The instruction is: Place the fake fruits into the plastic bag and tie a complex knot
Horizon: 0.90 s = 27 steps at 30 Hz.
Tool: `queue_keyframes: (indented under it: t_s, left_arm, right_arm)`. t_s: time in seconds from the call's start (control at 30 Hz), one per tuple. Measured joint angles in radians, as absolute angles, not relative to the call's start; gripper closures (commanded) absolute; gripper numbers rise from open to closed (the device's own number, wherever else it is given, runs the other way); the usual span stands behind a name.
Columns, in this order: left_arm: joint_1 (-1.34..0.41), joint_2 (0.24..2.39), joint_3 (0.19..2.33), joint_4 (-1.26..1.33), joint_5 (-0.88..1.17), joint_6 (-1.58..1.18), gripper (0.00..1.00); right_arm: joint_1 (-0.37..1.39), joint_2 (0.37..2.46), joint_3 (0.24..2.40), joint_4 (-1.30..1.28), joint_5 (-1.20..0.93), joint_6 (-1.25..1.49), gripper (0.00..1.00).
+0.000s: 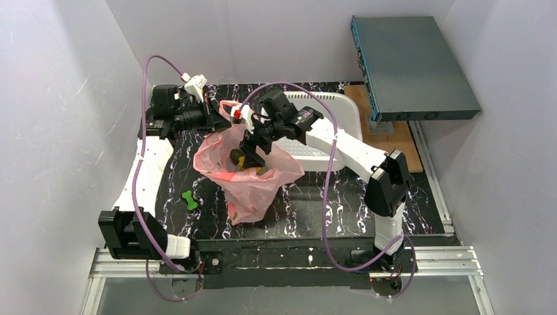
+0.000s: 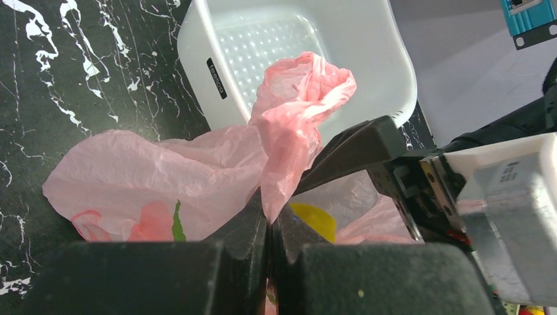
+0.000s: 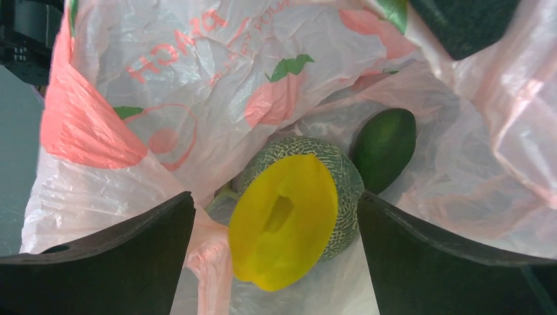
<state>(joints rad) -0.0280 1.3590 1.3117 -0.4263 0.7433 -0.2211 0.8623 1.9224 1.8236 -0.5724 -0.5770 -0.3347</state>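
While the left gripper [image 2: 268,213] is clenched on a bunched handle [image 2: 299,98] of the bag [image 1: 253,180], lifting that side, the right gripper [image 3: 276,197] stands released, jaws wide, over the bag's open mouth.

Contents of bag:
- melon [image 3: 343,174], netted, at the bottom
- avocado [image 3: 386,147], just beside the melon
- yellow fruit [image 3: 282,230], lying against the melon, between the spread right fingers but not touching either

Bag: on the table [image 1: 315,203], just beside the basket [image 1: 345,111].

Bone toy [image 1: 190,199]: on the table, apart from the bag, by the left arm.
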Motion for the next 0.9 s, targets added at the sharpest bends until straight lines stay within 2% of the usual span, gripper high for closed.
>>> queue_keyframes:
  t_s: [0.13, 0.23, 0.4, 0.5, 0.57, 0.8, 0.83, 0.87, 0.9]
  left_arm:
    - [-0.028, 1.356, 1.302, -0.427, 0.744, -0.221, 1.00]
    - [-0.028, 1.354, 1.301, -0.427, 0.744, -0.220, 1.00]
    - [-0.028, 1.338, 1.298, -0.427, 0.744, -0.217, 1.00]
    - [-0.028, 1.327, 1.293, -0.427, 0.746, -0.217, 1.00]
    - [-0.028, 1.322, 1.287, -0.426, 0.746, -0.217, 1.00]
    - [-0.028, 1.306, 1.267, -0.430, 0.746, -0.216, 1.00]
    - [-0.028, 1.301, 1.265, -0.434, 0.747, -0.215, 1.00]
    - [-0.028, 1.295, 1.263, -0.436, 0.746, -0.212, 1.00]
    - [-0.028, 1.289, 1.260, -0.437, 0.746, -0.209, 1.00]
  right_arm:
    - [0.861, 1.899, 1.825, -0.578, -0.571, -0.321, 0.09]
    - [0.854, 1.854, 1.829, -0.609, -0.577, -0.340, 0.10]
    - [0.833, 1.686, 1.790, -0.743, -0.628, -0.463, 0.13]
    - [0.825, 1.630, 1.784, -0.847, -0.649, -0.515, 0.19]
    - [0.826, 1.641, 1.792, -0.918, -0.664, -0.537, 0.22]
    - [0.827, 1.784, 1.726, -1.044, -0.652, -0.579, 0.26]
    - [0.826, 1.785, 1.693, -1.045, -0.643, -0.583, 0.30]
    - [0.826, 1.785, 1.667, -1.052, -0.633, -0.589, 0.39]
    - [0.825, 1.784, 1.646, -1.053, -0.623, -0.597, 0.55]
